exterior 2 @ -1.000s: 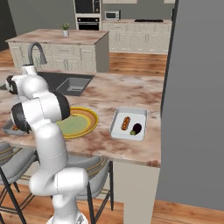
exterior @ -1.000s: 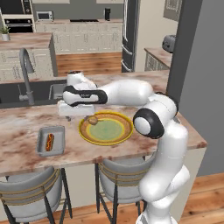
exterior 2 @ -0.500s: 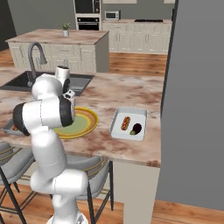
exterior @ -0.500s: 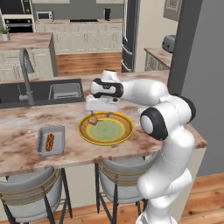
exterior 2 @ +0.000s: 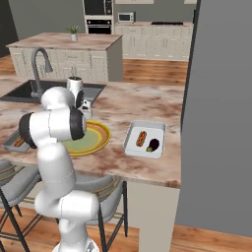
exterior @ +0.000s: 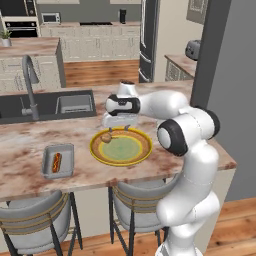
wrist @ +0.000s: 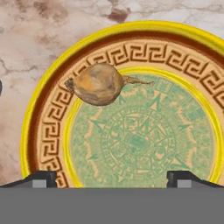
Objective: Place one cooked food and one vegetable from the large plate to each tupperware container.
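Progress check, judged from present layout.

Whitish tray point(exterior 2: 145, 139): holds one hot dog point(exterior 2: 141, 138) and dark purple veg point(exterior 2: 153, 145), side by side. Reads as complete: 1 cooked + 1 veg.

Grey tray point(exterior: 58, 160): holds second hot dog point(exterior: 56, 162), lying lengthwise. No veg seen in it. Half done.

Plate point(exterior: 121, 148): sits on surface point(exterior: 30, 145) between the two trays, near front edge. One item left on it: round tan veg point(exterior: 106, 137), on the patterned band at the side nearer the sink, off the green centre. In hand view tan veg point(wrist: 99, 84) lies on its side, thin stem pointing toward plate centre, clear of the yellow rim.

Claw point(exterior: 119, 121): above plate, near the veg, pointing down. Fingers point(wrist: 40, 178) stand wide apart at the bottom of hand view, nothing between them, no contact w/ veg or plate. Claw empty.

Remaining, est.: 1 transfer only. Descend over tan veg, close on it, lift, carry across surface to grey tray, release beside hot dog. Roughly three-quarters of task done.

Risks noted: veg round, may roll or slip on closing; stem adds asymmetry. Grey tray narrow, hot dog takes the middle, so limited free room for drop. Veg not centred between fingers in hand view; alignment needed before descent.
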